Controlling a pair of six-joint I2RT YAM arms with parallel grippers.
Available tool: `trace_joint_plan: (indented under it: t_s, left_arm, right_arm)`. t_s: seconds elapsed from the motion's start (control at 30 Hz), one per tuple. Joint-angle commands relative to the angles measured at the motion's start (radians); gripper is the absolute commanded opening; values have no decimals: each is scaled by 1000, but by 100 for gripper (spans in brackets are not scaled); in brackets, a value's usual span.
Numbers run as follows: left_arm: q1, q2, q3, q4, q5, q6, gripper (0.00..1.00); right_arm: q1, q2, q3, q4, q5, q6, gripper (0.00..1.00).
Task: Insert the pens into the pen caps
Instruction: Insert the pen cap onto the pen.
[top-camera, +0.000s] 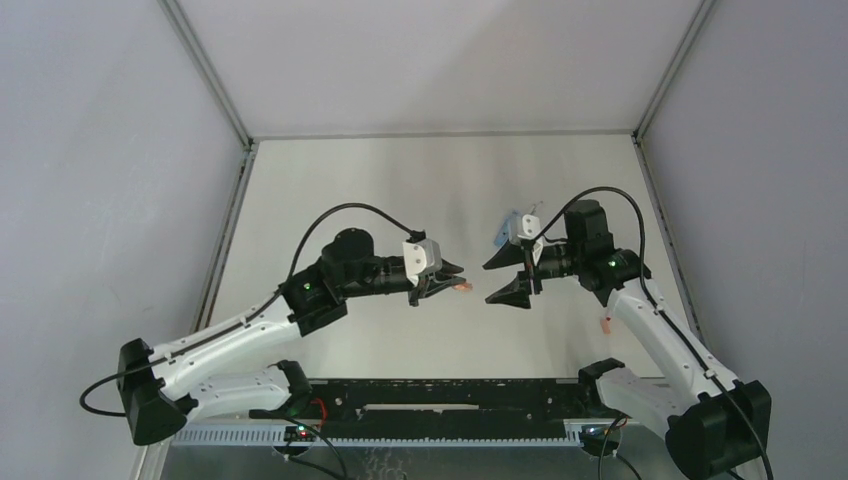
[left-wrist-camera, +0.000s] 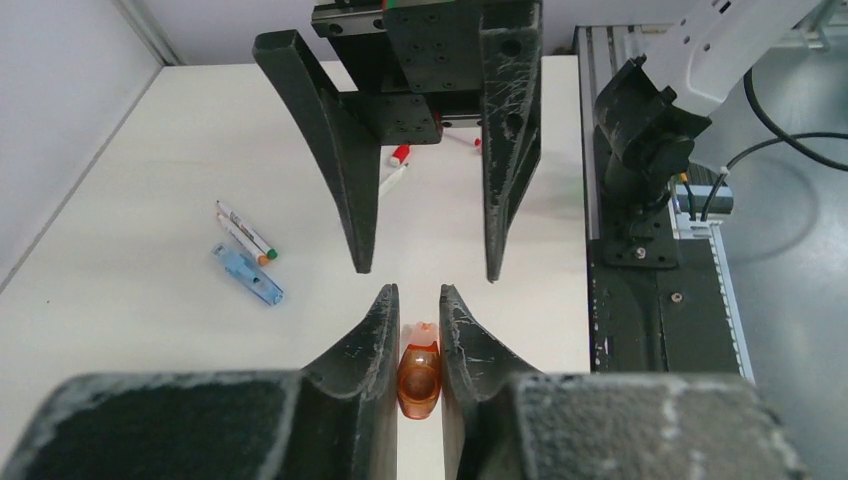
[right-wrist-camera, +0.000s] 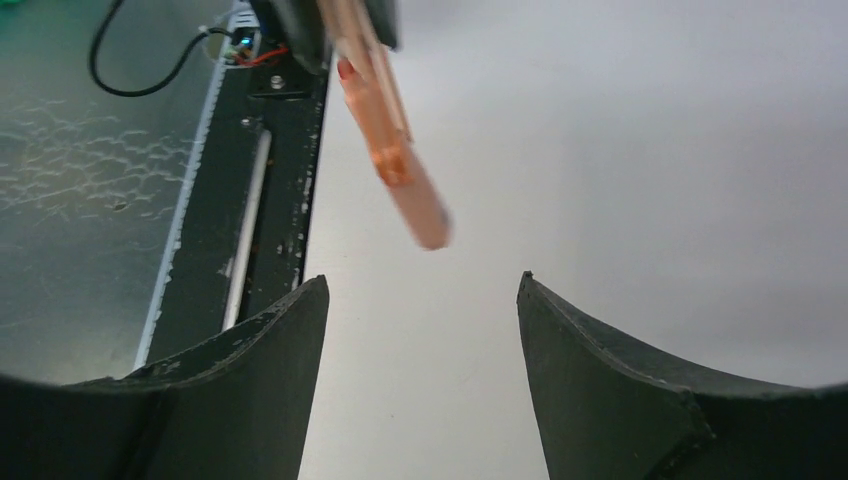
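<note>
Left gripper (left-wrist-camera: 418, 298): jaws closed on a salmon-orange cap (left-wrist-camera: 419, 372), clamped across its width and carried clear of the bench (top-camera: 420, 190), above its middle. The cap's long axis runs along the gripper's reach, left to right across the bench and about level, with its pale end pointing at the opposite tool. In the right wrist view the piece looks longer than a bare cap, so a pen may be seated in it, but blur prevents confirmation. Right gripper (right-wrist-camera: 421, 285): jaws well apart and empty, facing the cap end-on across a short gap, not touching it. On the bench beyond that gripper, toward the far edge, lies a light blue cap (left-wrist-camera: 248, 276) with two white-barrelled pens (left-wrist-camera: 245, 231) just beside it. All three lie flat and roughly parallel, and neither pen is fitted into it. Nearer the right edge, by the right arm, lies a red-ended pen (left-wrist-camera: 397, 158), also loose. Assessment: at most one pairing is in hand. The loose pens and the blue cap are outstanding, so most of the task is left.
</note>
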Motion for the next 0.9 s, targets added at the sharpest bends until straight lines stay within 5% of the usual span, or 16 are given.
trace_joint_plan:
  t_s: [0.0, 0.47, 0.87]
  left_arm:
    - [-11, 15, 82, -67, 21, 54, 0]
    - [-15, 42, 105, 26, 43, -45, 0]
    - [-15, 31, 95, 70, 22, -92, 0]
  right_arm:
    - [39, -15, -19, 6, -111, -62, 75]
    - [127, 8, -41, 155, 6, 109, 64]
    - [138, 3, -42, 173, -5, 132, 30]
